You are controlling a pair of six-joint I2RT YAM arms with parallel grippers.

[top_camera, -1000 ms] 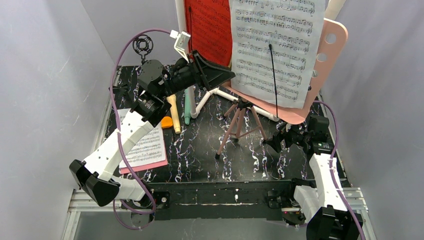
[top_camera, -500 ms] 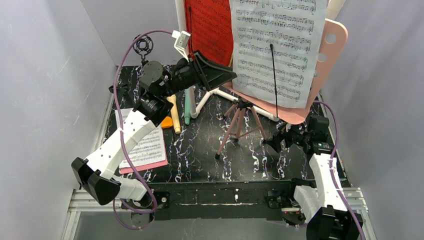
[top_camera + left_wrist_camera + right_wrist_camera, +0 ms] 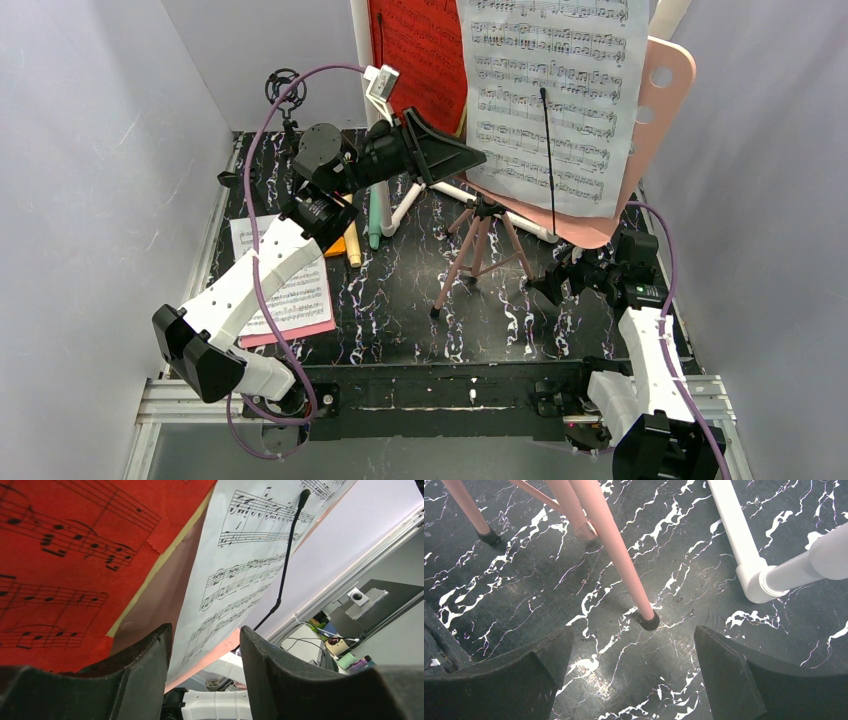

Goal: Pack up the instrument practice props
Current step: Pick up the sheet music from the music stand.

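The pink hole-punched music stand (image 3: 662, 95) stands on tripod legs (image 3: 478, 250) at centre right and holds a white music sheet (image 3: 550, 90) under a thin black clip arm (image 3: 548, 150). A red music sheet (image 3: 420, 55) hangs behind it. My left gripper (image 3: 455, 152) is open, raised at the white sheet's lower left edge; in the left wrist view that sheet (image 3: 240, 570) and the pink stand's edge (image 3: 220, 655) show between its fingers, with the gripper (image 3: 205, 645) holding nothing. Mint-green (image 3: 375, 215) and yellow (image 3: 351, 245) microphones lie under the left arm. My right gripper (image 3: 634, 650) is open, low by a tripod leg (image 3: 619, 555).
A white pipe frame (image 3: 430, 190) stands behind the tripod; its foot shows in the right wrist view (image 3: 744, 545). Sheet music on pink paper (image 3: 295, 295) lies at front left beside an orange piece (image 3: 337, 246). A black shock mount (image 3: 285, 88) stands at back left. Grey walls close both sides.
My left gripper has moved right, closer to the white sheet's lower left edge. The right arm has not moved.
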